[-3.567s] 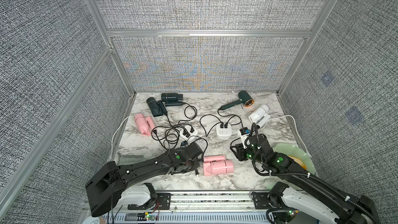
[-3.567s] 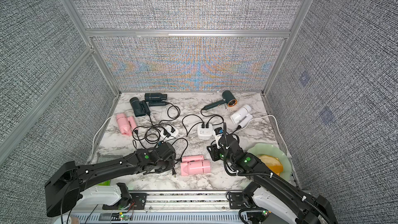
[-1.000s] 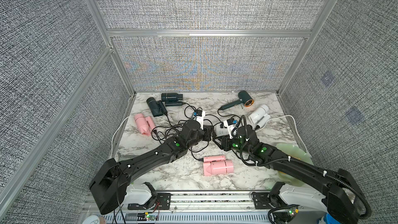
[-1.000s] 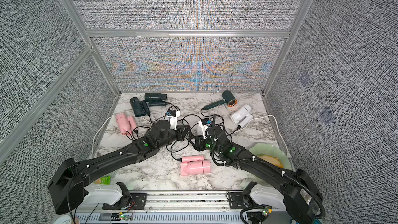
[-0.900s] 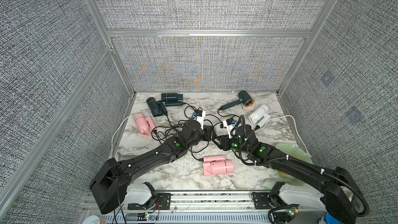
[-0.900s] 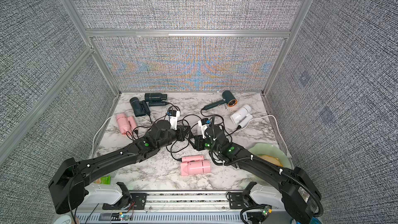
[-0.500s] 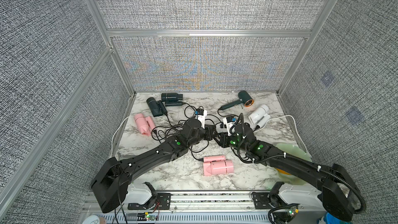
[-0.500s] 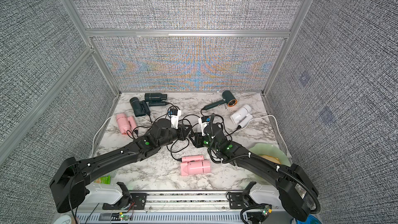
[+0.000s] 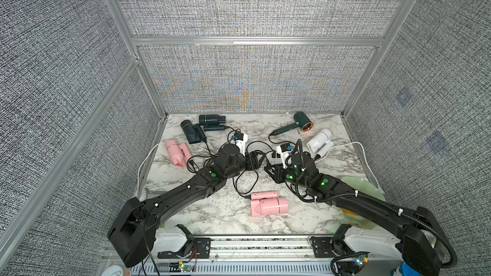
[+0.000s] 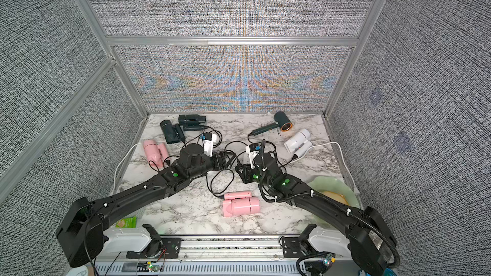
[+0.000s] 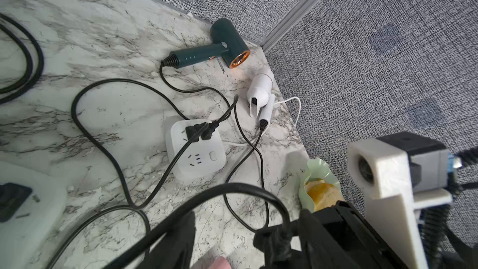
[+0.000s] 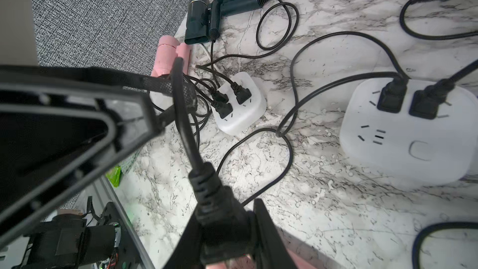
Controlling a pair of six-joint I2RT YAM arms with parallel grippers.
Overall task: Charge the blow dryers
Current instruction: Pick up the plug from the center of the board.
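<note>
Grey-veined marble worktop [image 9: 225, 216], boxed in by grey woven wall panels [image 9: 252, 80] in an aluminium frame [image 9: 255, 41]. Our marker is the front pink blow dryer [image 9: 268, 204], on its side near the front edge.

Far behind it to the left, the back-wall dark blow dryer [image 9: 211, 120] lies just beside the second dark blow dryer [image 9: 191, 131]. The other pink blow dryer [image 9: 176, 152] sits nearer, by the left edge. Behind the marker to the right are the copper-ringed teal blow dryer [image 9: 301, 123] and the white blow dryer [image 9: 318, 140].

Between the marker and those, there are two white socket blocks. The three-plug socket block [image 12: 239, 104] is back-left and the two-plug socket block [image 11: 196, 148] is straight behind. In both top views the arms largely cover them. Black cord loops sprawl all around. Right of the marker a green plate [image 10: 334, 184] peeks from under the right arm, and a green packet [image 10: 127, 222] lies front-left.

Both arms reach from the front rail, well above the worktop, and converge behind the marker, claws facing each other, close.

The right claw [image 12: 227, 213] is clamped on a black plug [image 12: 207, 185]. The plug's cord [image 12: 185, 125] runs across a fingertip of the left claw [image 9: 253, 160]. That claw doesn't pinch it; it stands more than half open.
</note>
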